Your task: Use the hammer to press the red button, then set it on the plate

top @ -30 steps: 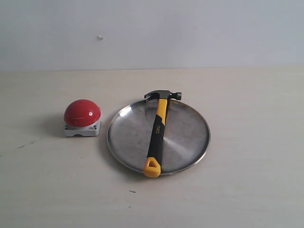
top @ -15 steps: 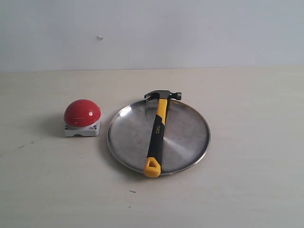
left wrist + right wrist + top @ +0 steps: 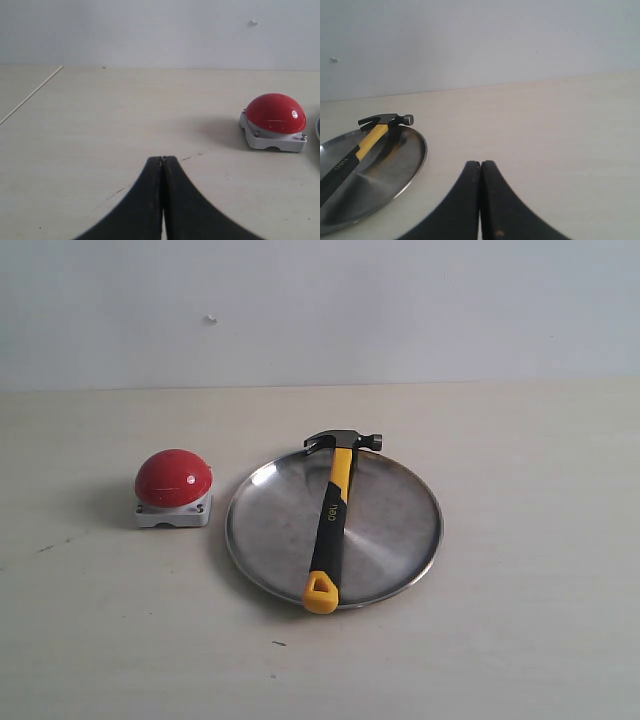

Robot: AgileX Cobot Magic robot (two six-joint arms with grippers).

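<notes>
Nothing has moved over the last second: the yellow-and-black-handled claw hammer (image 3: 331,520) lies across the round silver metal plate (image 3: 400,525), near the glossy red dome button (image 3: 174,478). The left gripper (image 3: 162,160) and right gripper (image 3: 480,164) sit pinched closed, empty and well apart from it. The placing looks done.

Hammer (image 3: 330,522) lies across plate (image 3: 396,526), head over far rim, handle end over near rim. Button (image 3: 174,480) on table (image 3: 520,640), just left of plate, not touching.
</notes>
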